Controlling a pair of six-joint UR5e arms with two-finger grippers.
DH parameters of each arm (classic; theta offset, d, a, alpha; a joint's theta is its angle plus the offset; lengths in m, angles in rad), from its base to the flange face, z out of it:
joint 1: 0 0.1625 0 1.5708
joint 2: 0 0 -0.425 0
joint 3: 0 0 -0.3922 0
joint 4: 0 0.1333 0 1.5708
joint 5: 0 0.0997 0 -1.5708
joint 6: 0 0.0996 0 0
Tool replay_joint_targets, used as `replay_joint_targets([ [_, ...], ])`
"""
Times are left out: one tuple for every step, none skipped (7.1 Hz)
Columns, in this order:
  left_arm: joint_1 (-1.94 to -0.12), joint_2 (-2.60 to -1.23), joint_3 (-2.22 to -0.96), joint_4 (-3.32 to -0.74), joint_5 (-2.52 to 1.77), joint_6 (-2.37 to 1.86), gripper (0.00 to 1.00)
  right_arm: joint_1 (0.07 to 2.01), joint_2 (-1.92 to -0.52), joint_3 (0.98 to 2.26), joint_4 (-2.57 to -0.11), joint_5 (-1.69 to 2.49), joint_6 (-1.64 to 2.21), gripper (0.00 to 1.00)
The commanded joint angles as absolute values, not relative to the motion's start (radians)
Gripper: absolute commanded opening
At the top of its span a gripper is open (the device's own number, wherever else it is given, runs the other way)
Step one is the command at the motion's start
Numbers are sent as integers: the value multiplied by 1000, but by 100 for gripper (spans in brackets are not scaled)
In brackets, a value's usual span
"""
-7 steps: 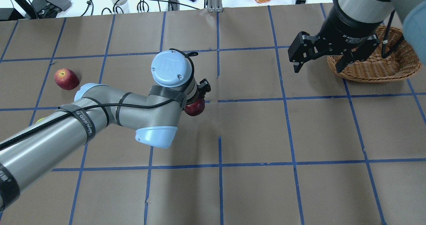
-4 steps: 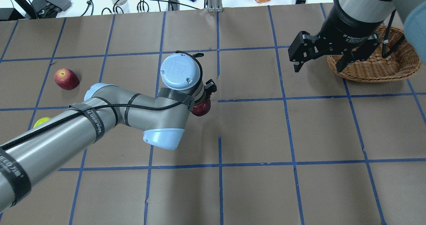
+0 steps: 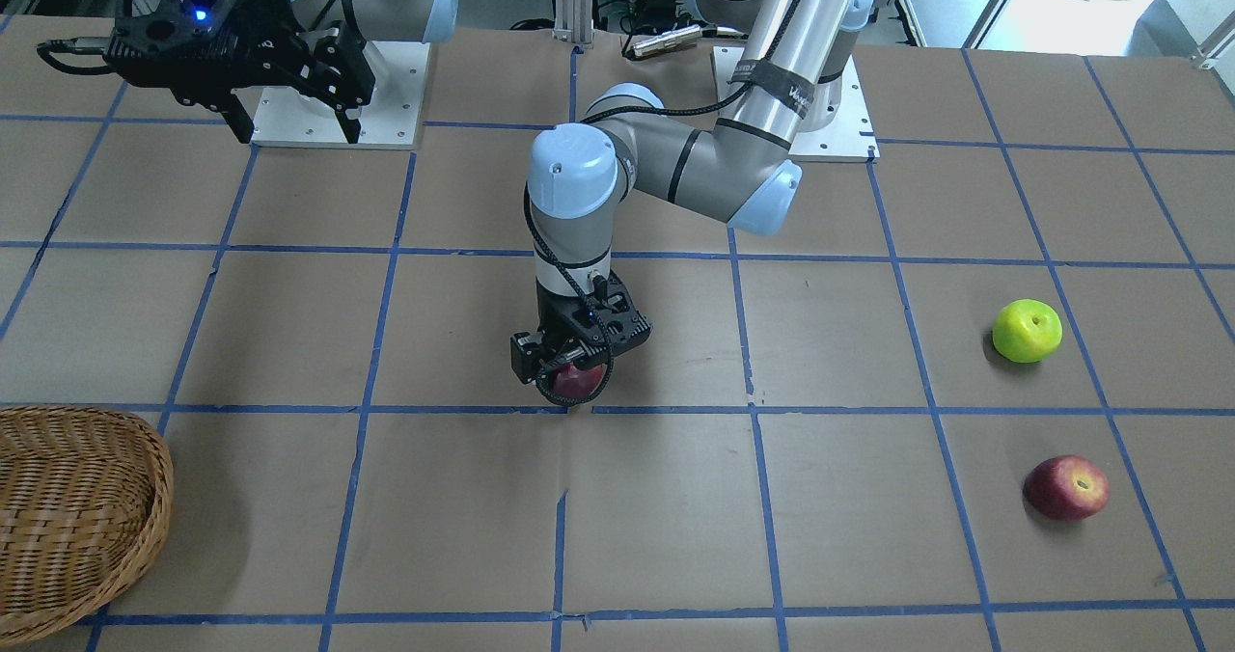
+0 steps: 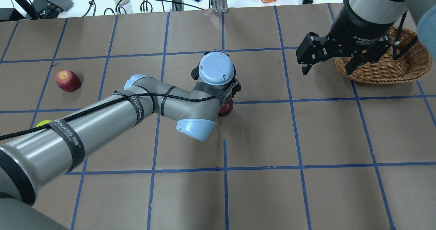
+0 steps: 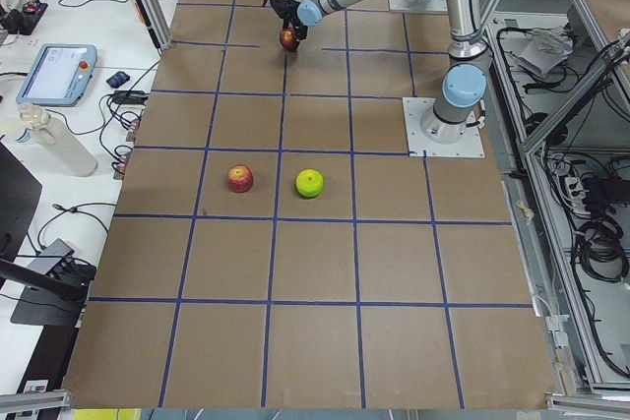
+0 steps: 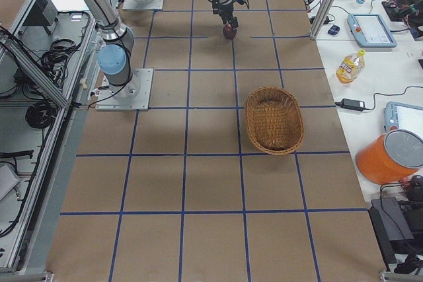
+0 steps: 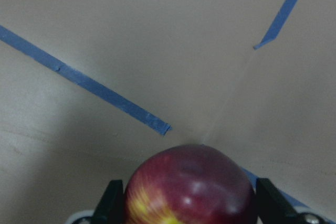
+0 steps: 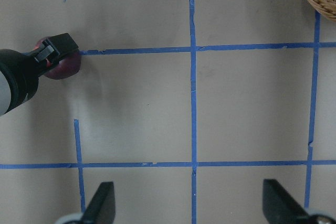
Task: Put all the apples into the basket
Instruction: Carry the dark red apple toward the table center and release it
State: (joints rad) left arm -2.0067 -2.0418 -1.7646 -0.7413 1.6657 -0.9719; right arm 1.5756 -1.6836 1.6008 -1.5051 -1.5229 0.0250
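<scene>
Brown taped table (image 4: pixel 306 196), maroon apple (image 7: pixel 190 187) half hidden in left gripper (image 3: pixel 571 367)

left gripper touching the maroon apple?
Touching. The left wrist view shows the left gripper opening, with the maroon apple loosely between both fingers.

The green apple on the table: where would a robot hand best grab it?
Probably across its round middle, coming straight down from above. The green apple sits free on the table with its stem dimple roughly upward, and the red apple lies well apart, leaving room on both sides.
</scene>
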Motion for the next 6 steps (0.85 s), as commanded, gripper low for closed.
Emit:
replay_joint_targets([
  [-1971, -2017, -1723, -823, 1658, -924, 100, 1566, -1681, 1640, -1515, -1523, 31, 100],
  [-1941, -1993, -1688, -898, 1629, -870, 100, 1563, -1681, 1669, -1520, -1523, 26, 100],
  [-1906, -1965, -1646, -984, 1628, -777, 100, 1563, -1681, 1690, -1520, -1523, 28, 100],
  [-1857, -1929, -1620, -1073, 1597, -650, 100, 1563, -1683, 1707, -1522, -1520, 37, 100],
  [-1786, -1872, -1615, -1141, 1588, -494, 100, 1563, -1680, 1716, -1523, -1514, 40, 100],
  [-1716, -1812, -1615, -1213, 1583, -336, 100, 1563, -1665, 1718, -1535, -1511, 40, 100],
])
